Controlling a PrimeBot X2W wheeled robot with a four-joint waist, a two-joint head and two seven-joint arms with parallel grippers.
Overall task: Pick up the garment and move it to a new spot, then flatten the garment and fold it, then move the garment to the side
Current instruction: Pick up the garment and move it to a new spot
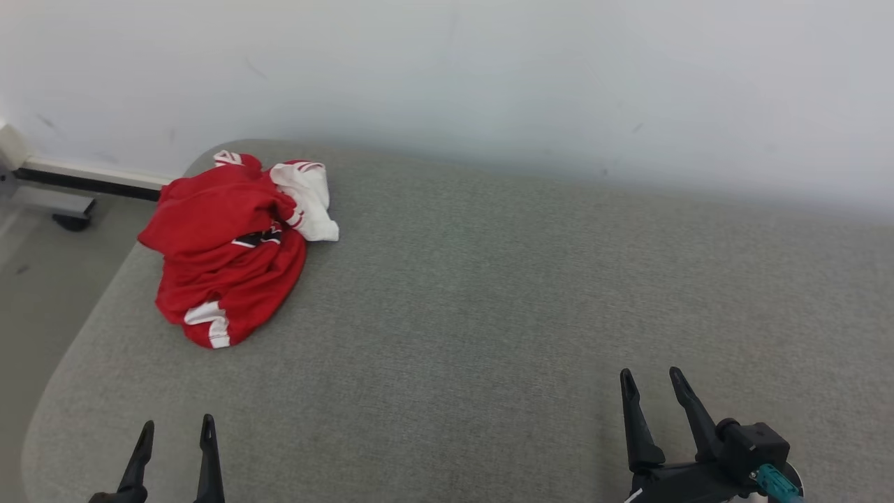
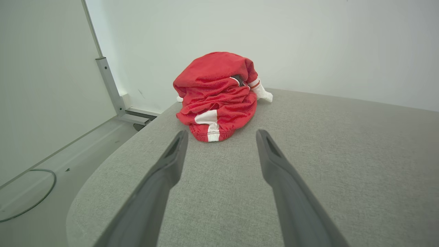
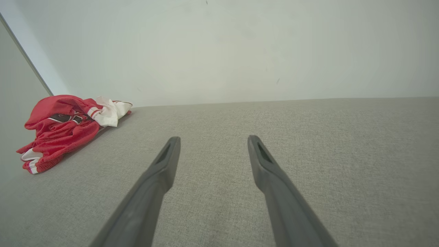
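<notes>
**Head view:** A red garment (image 1: 230, 251) lies crumpled at the far left corner of a grey fabric-covered surface (image 1: 489, 314), close to the pale wall (image 1: 489, 70). The heap is longer than it is wide. Its long axis runs from the far edge toward the robot and drifts left at the near end. A white panel with red stripes caps the far right end, and a white band marks the near end. A black patch edged in white shows among the middle folds, its design hidden. What kind of garment it is cannot be made out. The left gripper (image 1: 177, 420), cut off by the bottom edge, and the right gripper (image 1: 651, 372) sit low over the near part of the surface. Each has its fingers spread with nothing between them, and both are well apart from the cloth.

**Left wrist view:** The garment (image 2: 219, 92) rises as a rounded mound straight ahead of the left gripper (image 2: 222, 131), whose fingers stand parted. The banded end faces the camera, and the white panel peeks out at the right rear. A thin cable (image 2: 31, 195) loops on the floor (image 2: 51, 154) to the left, cut off at the frame edge.

**Right wrist view:** The garment (image 3: 61, 133) lies far to the left of the right gripper (image 3: 214, 137), whose fingers are apart. The heap stretches from the white panel at upper right to the banded end at lower left.
</notes>
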